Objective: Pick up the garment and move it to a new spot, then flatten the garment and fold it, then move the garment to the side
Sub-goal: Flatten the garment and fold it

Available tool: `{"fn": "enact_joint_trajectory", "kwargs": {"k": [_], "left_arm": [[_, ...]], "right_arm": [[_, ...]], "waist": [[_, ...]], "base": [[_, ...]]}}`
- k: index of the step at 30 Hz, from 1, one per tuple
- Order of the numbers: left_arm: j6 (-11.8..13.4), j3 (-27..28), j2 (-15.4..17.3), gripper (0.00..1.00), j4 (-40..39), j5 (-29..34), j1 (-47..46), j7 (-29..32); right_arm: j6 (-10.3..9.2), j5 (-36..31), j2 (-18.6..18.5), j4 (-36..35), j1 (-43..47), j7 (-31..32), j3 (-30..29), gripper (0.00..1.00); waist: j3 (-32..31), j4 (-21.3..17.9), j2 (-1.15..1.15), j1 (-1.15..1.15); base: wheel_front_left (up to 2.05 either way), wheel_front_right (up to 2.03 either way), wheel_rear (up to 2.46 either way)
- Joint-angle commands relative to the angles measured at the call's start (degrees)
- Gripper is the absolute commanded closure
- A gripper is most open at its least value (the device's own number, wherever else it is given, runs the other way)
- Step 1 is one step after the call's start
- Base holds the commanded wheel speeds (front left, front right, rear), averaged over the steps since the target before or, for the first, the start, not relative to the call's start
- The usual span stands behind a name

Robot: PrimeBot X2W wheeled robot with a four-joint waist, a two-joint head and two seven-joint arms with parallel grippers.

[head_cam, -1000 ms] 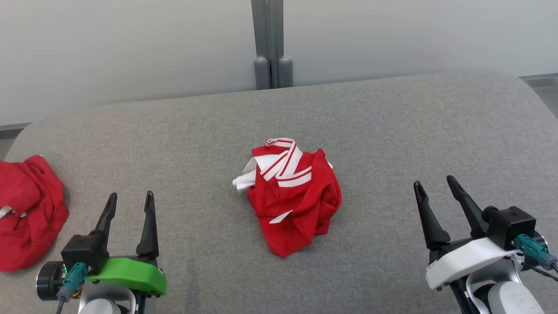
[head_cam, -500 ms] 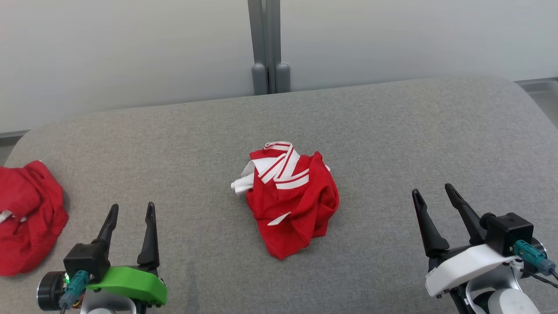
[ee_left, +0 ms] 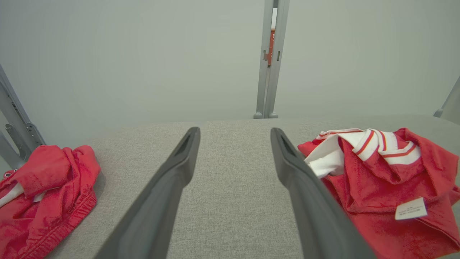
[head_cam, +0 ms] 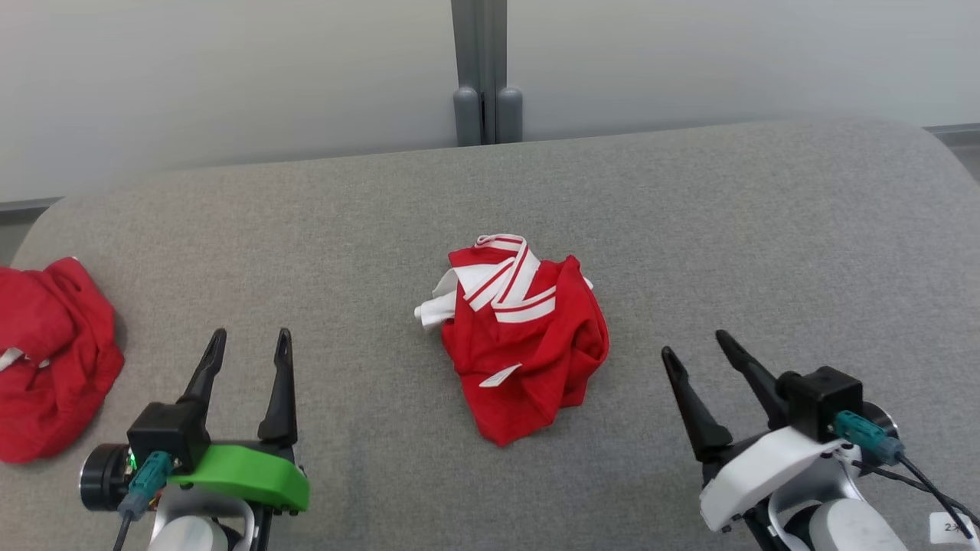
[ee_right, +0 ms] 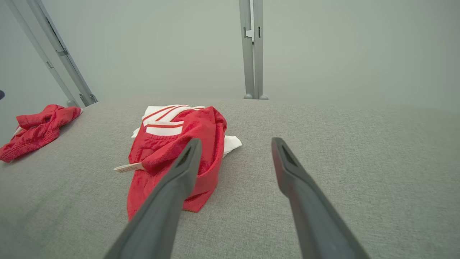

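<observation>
Garment (head_cam: pixel 528 337) sits crumpled in a heap pretty much dead centre of the grey fabric-covered counter (head_cam: pixel 766 229). It's red, with a white-and-red striped band (head_cam: pixel 505 283) bunched up along the far side and a little white tag (head_cam: pixel 499 376) poking out on the near side. Nothing is touching it.

Left end effector (head_cam: pixel 251 337) hangs over the near left part of the counter with its two dark fingers (ee_left: pixel 172 180) spread wide and nothing between them. From its wrist view the garment lies off to the right of the fingers, clear of them. Right end effector (head_cam: pixel 695 344) is over the near right side, also spread wide and empty, fingers angled a bit toward the middle. In its wrist view one finger (ee_right: pixel 169 194) overlaps the red heap, but the head view shows bare counter between them, so they're apart.

A second red piece of clothing (head_cam: pixel 50 360) lies rumpled at the far left edge of the counter, well apart from the garment in the middle. Behind the counter there's a pale wall (head_cam: pixel 230 76) with a grey post (head_cam: pixel 486 69) running up the centre.
</observation>
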Motion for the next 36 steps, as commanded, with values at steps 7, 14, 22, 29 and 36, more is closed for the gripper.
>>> {"fn": "enact_joint_trajectory", "kwargs": {"k": [7, 14, 22, 29, 36], "left_arm": [[-0.49, -1.06, -1.02, 0.00, -0.58, 1.59, -5.72, -0.59], [-0.72, -1.71, -1.93, 0.00, 0.51, 2.14, -8.41, -1.16], [-0.67, -1.64, -2.24, 0.00, 1.26, 2.61, -9.24, -1.64], [-0.69, -1.32, -2.08, 0.00, 1.38, 2.76, -9.18, -1.88], [-0.51, -1.25, -2.36, 0.00, 1.53, 2.67, -8.79, -2.03]], "right_arm": [[0.03, 2.64, 0.69, 6.06, -7.22, -0.07, 9.03, 0.00], [0.03, 3.98, 2.08, 14.32, -13.69, -1.17, 11.86, 0.00], [0.02, 5.02, 1.96, 16.51, -15.67, -5.48, 8.85, 1.00], [0.02, 6.53, 2.13, 15.53, -11.54, -7.29, -1.54, 1.00], [0.03, 9.98, 4.46, 18.02, -6.73, -7.29, -10.24, 0.15]], "waist": [[6.66, 4.49, 0.00, 0.00], [8.77, 6.41, 0.00, 0.00], [9.52, 6.31, 0.00, 0.00], [9.68, 4.93, 0.00, 0.00], [9.84, 3.68, 0.00, 0.00]], "base": [[0.00, 0.00, 0.00], [0.00, 0.00, 0.00], [0.00, 0.00, 0.00], [0.00, 0.00, 0.00], [0.00, 0.00, 0.00]]}}
